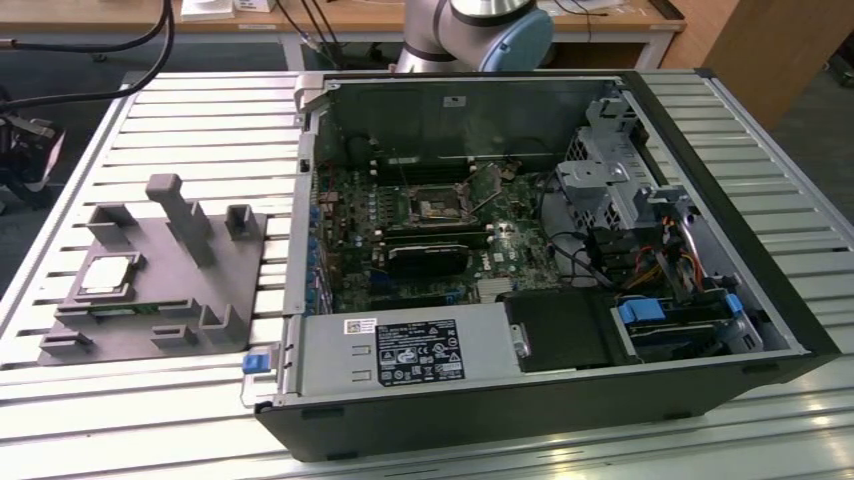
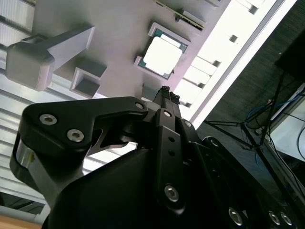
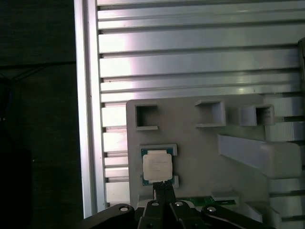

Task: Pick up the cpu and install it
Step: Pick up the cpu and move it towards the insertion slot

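The cpu (image 1: 107,275), a small square chip with a silvery lid, lies flat in a recess of the grey fixture plate (image 1: 220,275) on the exterior view's left. Both wrist views look down on it: the cpu (image 2: 162,56) (image 3: 157,166) sits just beyond my gripper (image 2: 167,89) (image 3: 162,185). The two thin black fingers are pressed together with nothing between them. They hover above the plate near the chip's edge, apart from it. The motherboard socket (image 1: 437,207) sits inside the open computer case (image 1: 747,250).
The fixture plate carries a tall grey post (image 1: 180,215), several small square pockets (image 3: 146,117) and a green memory stick (image 3: 202,200). The ribbed metal table (image 1: 160,110) ends close beside the plate, its edge (image 3: 88,119) dropping to a dark floor. The arm's base (image 1: 481,30) stands behind the case.
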Controlling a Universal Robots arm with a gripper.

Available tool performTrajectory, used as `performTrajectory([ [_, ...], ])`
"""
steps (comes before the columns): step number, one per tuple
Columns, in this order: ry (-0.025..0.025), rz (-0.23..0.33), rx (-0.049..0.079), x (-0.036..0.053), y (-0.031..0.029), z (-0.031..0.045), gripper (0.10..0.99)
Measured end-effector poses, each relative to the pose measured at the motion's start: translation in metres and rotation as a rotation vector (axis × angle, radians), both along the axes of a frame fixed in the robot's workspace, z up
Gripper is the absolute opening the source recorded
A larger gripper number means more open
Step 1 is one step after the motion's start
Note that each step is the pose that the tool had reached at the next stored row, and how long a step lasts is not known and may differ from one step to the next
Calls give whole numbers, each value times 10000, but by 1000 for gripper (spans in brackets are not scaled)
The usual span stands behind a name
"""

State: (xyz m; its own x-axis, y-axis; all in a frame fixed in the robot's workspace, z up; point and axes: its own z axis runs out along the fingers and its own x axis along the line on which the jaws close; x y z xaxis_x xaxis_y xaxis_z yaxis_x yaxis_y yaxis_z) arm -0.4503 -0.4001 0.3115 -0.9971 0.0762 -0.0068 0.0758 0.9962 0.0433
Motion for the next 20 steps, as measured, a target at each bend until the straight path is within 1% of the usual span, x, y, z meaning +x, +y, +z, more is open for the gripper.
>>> performTrajectory([
  [20, 0, 0, 0, 0, 0, -121, 106],
])
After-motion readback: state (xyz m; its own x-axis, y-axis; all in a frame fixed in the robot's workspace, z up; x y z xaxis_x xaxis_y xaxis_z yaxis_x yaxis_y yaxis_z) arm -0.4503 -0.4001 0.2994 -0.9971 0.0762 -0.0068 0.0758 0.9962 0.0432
